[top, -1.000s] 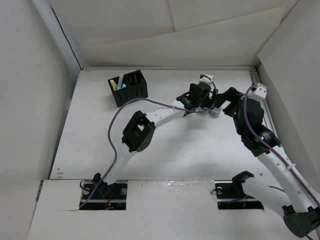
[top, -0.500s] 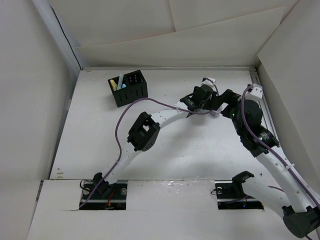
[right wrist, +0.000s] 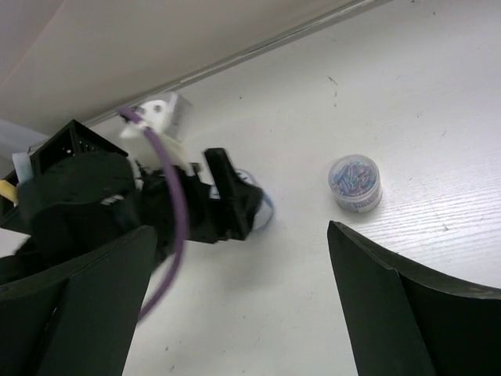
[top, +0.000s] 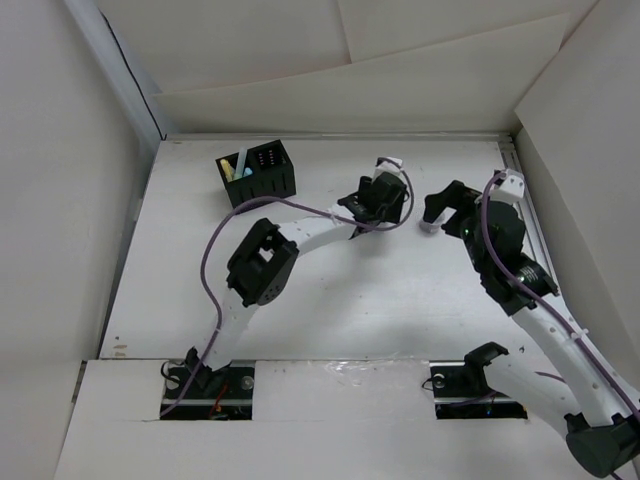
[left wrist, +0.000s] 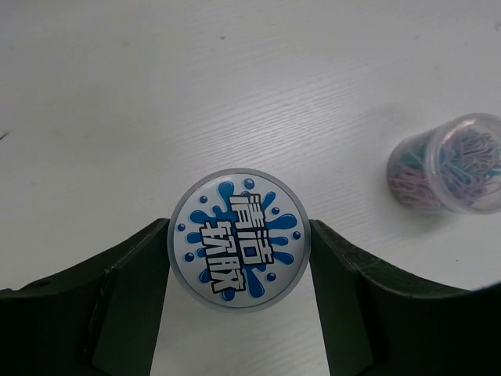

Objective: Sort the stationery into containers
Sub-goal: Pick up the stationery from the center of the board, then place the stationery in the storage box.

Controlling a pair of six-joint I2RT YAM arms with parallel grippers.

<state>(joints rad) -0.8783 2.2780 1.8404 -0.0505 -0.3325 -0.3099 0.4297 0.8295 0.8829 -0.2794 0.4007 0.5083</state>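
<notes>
Round blue-labelled tub (left wrist: 239, 249) tightly clamped, dead centre between the two fingers of the left pincer (left wrist: 239, 232).

In the left wrist view the tub (left wrist: 239, 240) is showing only its printed lid, its body lying hidden beneath, and the jar (left wrist: 452, 164) is running off the right edge. In the right wrist view the left fingers (right wrist: 221, 184) are covering most of that tub. From the top, the sticks (top: 240, 166) in the box (top: 265, 187) are showing too small to tell apart.
</notes>
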